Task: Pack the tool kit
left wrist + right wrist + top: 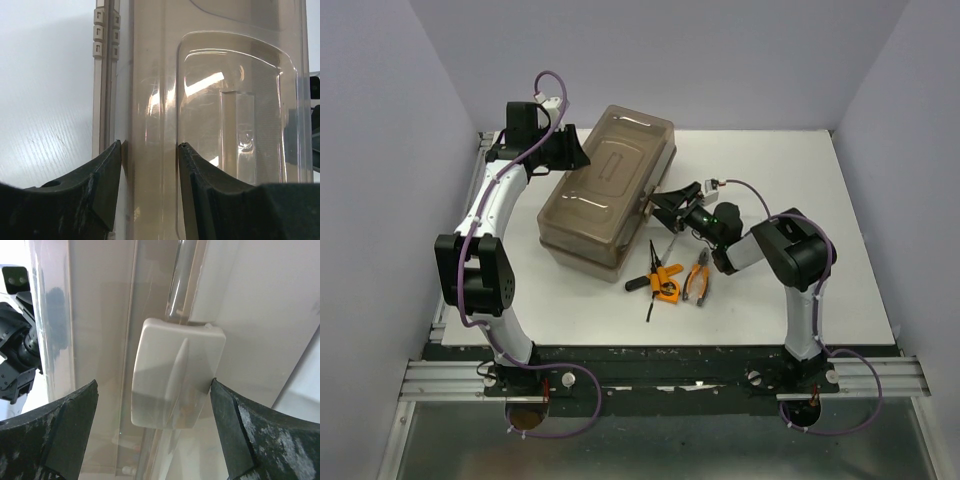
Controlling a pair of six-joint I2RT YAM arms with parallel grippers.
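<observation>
Both my grippers sit at the toolbox (607,185), which lies lid shut, left of table centre. My left gripper (150,150) straddles the lid's (225,110) left edge, fingers parted; my right gripper (155,390) is spread wide around the beige latch (175,375), one finger touching it. Pliers (698,282) and orange tools (665,280) lie just beside the box's near end.

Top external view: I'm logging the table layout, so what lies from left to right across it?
Left gripper → toolbox → right gripper → pliers, lying on the table. The orange tools lie just left of the pliers.
</observation>
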